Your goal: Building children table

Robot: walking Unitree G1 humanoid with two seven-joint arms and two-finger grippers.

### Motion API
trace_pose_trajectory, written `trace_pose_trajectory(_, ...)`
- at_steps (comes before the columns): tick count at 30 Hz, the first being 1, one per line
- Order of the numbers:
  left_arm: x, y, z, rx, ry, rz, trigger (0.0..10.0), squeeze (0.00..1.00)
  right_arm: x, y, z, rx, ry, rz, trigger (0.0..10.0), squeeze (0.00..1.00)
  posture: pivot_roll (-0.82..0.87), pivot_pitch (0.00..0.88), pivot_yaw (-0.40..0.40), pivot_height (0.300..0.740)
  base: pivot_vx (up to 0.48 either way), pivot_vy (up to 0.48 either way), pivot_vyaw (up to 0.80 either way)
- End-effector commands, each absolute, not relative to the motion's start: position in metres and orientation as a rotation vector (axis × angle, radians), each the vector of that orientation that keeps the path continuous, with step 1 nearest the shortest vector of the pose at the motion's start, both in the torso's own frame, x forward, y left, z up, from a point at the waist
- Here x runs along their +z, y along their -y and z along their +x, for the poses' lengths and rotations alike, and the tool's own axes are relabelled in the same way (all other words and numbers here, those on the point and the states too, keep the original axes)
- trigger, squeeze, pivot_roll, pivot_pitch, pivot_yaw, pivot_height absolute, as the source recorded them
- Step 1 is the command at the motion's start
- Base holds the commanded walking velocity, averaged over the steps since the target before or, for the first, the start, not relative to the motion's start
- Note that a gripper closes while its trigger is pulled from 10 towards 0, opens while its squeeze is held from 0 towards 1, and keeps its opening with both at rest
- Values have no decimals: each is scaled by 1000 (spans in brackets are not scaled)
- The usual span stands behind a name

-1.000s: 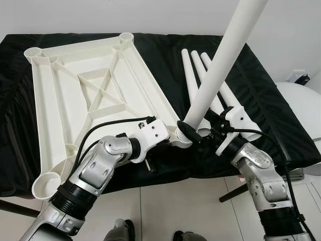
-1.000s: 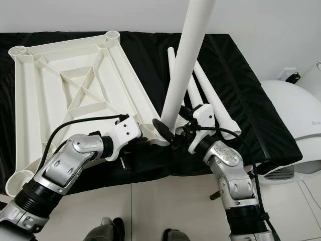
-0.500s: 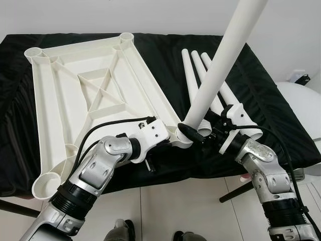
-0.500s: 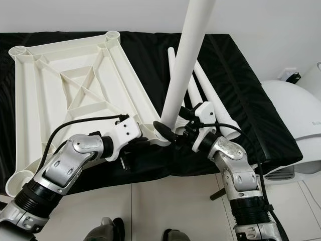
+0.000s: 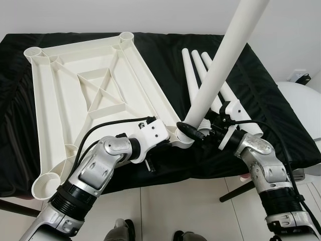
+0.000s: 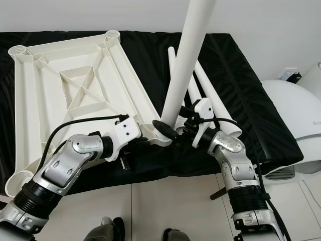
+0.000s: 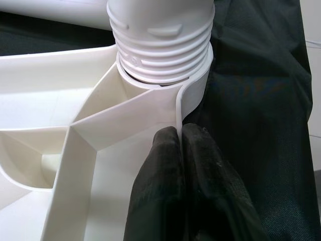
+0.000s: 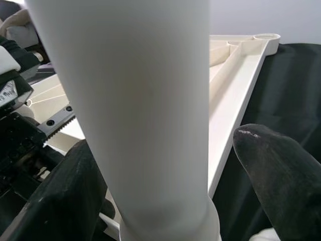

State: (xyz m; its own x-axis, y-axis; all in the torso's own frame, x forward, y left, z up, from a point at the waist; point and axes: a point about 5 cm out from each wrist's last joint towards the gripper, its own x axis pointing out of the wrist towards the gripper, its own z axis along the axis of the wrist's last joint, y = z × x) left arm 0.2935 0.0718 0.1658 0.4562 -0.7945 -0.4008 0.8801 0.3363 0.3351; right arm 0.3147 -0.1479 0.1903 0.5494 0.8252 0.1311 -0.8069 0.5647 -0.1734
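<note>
A white ribbed tabletop lies upside down on a black cloth. One white leg stands tilted in its near right corner socket, threads showing above the collar. My left gripper is shut on the thin rim of the tabletop just beside that socket. Around the base of the standing leg is my right gripper, open: one finger lies against the leg and the other finger stands apart from it. Three spare legs lie side by side on the cloth behind the right arm.
The cloth-covered surface ends just in front of both arms, with tiled floor below. A white rounded appliance stands at the right. A dark stand leg slants under the edge near my right arm.
My right wrist has turned and the forearm has swung outward to the right around the leg's base. The leg, the tabletop and the left arm have stayed put.
</note>
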Motion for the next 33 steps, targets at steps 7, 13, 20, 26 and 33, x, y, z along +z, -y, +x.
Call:
trace_pose_trajectory(7,143,-77,288,-1096,-298,537,10000,0,187,146,317,992,206,-105,10000,0,-19,203,-25,740,0,0,0)
trace_pose_trajectory(13,142,-77,287,-1098,-301,536,10000,0,186,144,316,1018,208,-97,0,0,-17,202,-24,740,0,0,0)
trace_pose_trajectory(20,143,-76,286,-1101,-299,538,10000,0,183,142,316,1024,204,-104,10000,0,-15,198,-24,740,0,0,0)
trace_pose_trajectory(26,143,-76,286,-1100,-299,537,10000,0,181,141,315,1029,203,-107,10000,0,-14,196,-25,740,0,0,0)
trace_pose_trajectory(33,144,-75,285,-1098,-297,532,10000,0,176,136,310,1056,197,-117,10000,0,-13,196,-31,740,0,0,0)
